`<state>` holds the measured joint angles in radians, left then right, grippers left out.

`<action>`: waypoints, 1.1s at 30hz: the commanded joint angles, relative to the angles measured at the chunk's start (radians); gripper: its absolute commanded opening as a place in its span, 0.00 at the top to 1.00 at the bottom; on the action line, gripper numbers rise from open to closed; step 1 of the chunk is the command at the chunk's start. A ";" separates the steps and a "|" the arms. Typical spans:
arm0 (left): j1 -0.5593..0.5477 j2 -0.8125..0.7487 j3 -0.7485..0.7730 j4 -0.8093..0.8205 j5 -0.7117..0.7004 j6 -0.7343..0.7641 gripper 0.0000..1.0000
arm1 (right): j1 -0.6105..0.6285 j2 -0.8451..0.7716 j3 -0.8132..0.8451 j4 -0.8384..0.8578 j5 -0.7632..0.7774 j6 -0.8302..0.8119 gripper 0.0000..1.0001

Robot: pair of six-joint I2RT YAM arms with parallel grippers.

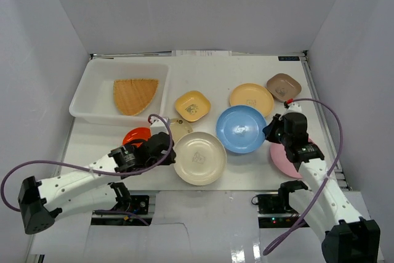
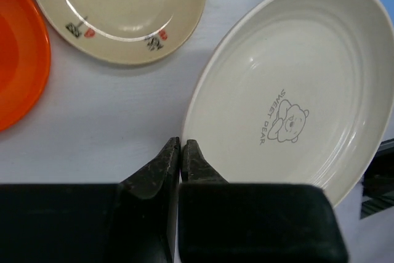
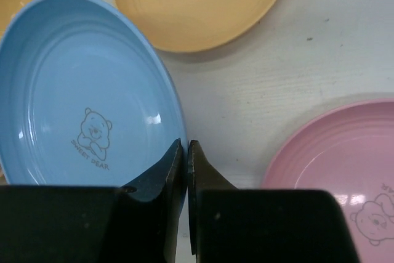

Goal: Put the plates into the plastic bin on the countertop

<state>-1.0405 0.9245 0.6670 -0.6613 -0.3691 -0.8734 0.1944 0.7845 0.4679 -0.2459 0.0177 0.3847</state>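
Stooped — left jaws nip cream plate [image 1: 200, 158], right jaws blue plate [image 1: 241, 129].

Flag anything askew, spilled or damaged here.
Nothing stands out. No plate is flipped or cracked; the fan-shaped plate lies flat in the bin. The left gripper pinches the large cream plate's rim, the right gripper the blue plate's.

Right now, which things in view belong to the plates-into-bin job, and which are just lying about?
Job: plastic bin; fan-shaped plate inside it; large cream plate; blue plate; pink plate; red-orange plate; small patterned cream plate; yellow square plate; yellow-orange round plate; brown square plate.
Lying about: white papers at the far edge.
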 commanded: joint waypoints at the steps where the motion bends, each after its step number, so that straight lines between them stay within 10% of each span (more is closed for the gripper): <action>1: 0.016 -0.084 0.191 -0.084 -0.123 0.045 1.00 | -0.003 -0.091 0.110 -0.035 0.074 0.025 0.92; 7: 0.204 0.019 0.448 0.027 -0.259 0.321 1.00 | -0.004 -0.140 0.209 -0.082 0.125 0.020 0.92; 12: 0.696 0.134 0.487 0.187 0.065 0.396 1.00 | -0.004 -0.134 0.209 -0.092 0.026 0.014 0.92; 18: 1.029 0.266 0.483 0.264 0.304 0.320 1.00 | -0.001 -0.127 0.212 -0.056 -0.113 0.020 0.92; 31: 1.159 0.550 0.527 0.261 0.266 0.312 1.00 | 0.265 0.013 0.241 0.117 -0.136 0.135 0.92; 33: 1.159 0.550 0.493 0.281 0.254 0.312 0.83 | 0.333 0.091 0.296 0.131 -0.075 0.137 0.92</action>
<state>0.1162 1.5101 1.1580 -0.4389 -0.1150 -0.5568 0.4450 0.8162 0.6727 -0.2348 -0.1116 0.4870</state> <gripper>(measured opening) 0.152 0.088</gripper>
